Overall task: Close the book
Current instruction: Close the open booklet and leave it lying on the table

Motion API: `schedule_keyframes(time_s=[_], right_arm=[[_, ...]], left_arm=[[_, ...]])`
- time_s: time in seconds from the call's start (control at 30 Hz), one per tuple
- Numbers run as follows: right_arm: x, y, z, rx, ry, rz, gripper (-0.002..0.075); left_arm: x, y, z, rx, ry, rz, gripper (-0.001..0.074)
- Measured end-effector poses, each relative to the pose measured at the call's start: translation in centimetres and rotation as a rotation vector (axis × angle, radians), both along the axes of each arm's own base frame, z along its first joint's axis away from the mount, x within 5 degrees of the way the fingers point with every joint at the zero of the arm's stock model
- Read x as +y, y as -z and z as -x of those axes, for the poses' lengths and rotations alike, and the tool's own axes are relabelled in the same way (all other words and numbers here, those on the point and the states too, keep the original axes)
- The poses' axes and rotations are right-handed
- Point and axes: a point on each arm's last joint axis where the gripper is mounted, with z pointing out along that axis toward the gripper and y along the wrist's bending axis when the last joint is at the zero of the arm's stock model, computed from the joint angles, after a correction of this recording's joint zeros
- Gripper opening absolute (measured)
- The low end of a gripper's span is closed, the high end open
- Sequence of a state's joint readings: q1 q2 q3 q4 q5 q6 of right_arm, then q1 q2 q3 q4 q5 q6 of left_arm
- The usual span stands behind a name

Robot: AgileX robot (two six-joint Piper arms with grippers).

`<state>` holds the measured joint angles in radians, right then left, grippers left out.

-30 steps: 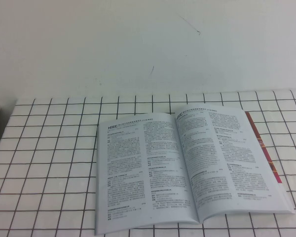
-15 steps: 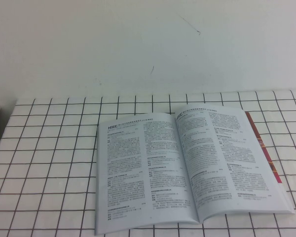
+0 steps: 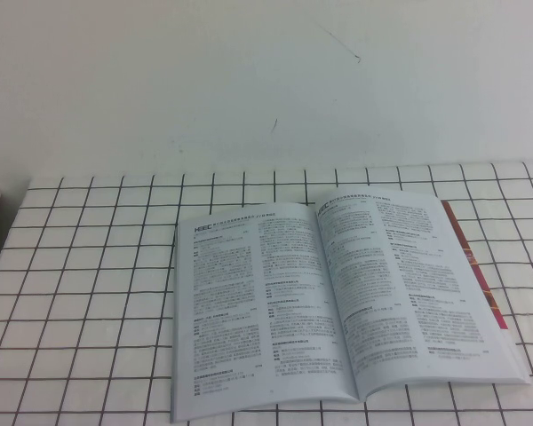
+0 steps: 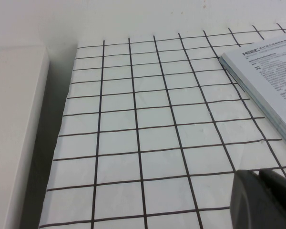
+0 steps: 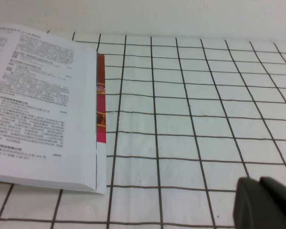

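My left gripper (image 4: 263, 200) hangs low over the checked tablecloth (image 4: 133, 133), off the left page edge of the open book (image 4: 264, 71). My right gripper (image 5: 264, 202) sits likewise off its right edge, near the red cover strip (image 5: 100, 95). Whether either is apart or together I cannot tell. The book lies flat, pages up, right of table centre, untouched. Both arms seem parked clear, ready to lift a cover.
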<state>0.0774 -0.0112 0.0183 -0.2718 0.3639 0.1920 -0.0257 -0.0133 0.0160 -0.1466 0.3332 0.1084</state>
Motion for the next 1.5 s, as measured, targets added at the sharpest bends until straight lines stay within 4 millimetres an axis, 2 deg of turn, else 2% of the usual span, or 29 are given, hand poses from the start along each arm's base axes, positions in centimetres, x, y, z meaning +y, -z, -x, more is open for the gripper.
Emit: schedule_keyframes(time_s=[0.3,0.43,0.6,0.73,0.83,0.97,1.13,1.27,1.37,1.4,1.5], right_arm=[[0.1,-0.1,-0.1,-0.022,-0.006,-0.002,-0.0003],[0.4,-1.1,-0.4,-0.16,-0.045,-0.011,-0.0003],[1.2,-4.2,-0.4,-0.5,-0.134,-0.031,-0.0003],[1.8,-6.6,0.5,-0.781,-0.208,-0.047,-0.0003],[2.1,-7.7,1.1,-0.912,-0.243,-0.051,-0.0003],[2.2,-8.3,1.6,-0.998,-0.269,-0.05,-0.0003],[2.2,-8.6,1.8,-1.038,-0.273,-0.066,-0.0003],[2.1,-9.3,2.4,-1.134,-0.277,-0.108,-0.0003],[1.7,-11.0,3.1,-1.201,-0.255,-0.172,-0.0003],[1.5,-12.1,3.5,-1.223,-0.246,-0.202,-0.0003],[1.0,-16.0,4.9,-1.248,-0.221,-0.26,-0.0003]], left_arm=[[0.0,0.0,0.0,-0.002,-0.001,0.004,-0.0003],[0.0,-0.4,-0.2,-0.061,-0.009,0.03,-0.0003],[0.3,-2.6,-0.4,-0.297,-0.057,0.199,-0.0003],[1.5,-5.1,0.0,-0.579,-0.159,0.451,-0.0003],[2.5,-6.4,0.7,-0.762,-0.228,0.551,-0.0003],[3.3,-7.3,1.5,-0.91,-0.279,0.578,-0.0003],[3.6,-7.6,1.8,-0.967,-0.296,0.632,-0.0003],[3.2,-8.1,2.1,-1.021,-0.214,0.706,-0.0003],[2.3,-9.0,2.4,-1.064,-0.106,0.628,-0.0003],[2.1,-9.6,2.6,-1.071,-0.078,0.608,-0.0003],[1.6,-13.1,3.9,-1.135,-0.006,0.57,-0.0003]])
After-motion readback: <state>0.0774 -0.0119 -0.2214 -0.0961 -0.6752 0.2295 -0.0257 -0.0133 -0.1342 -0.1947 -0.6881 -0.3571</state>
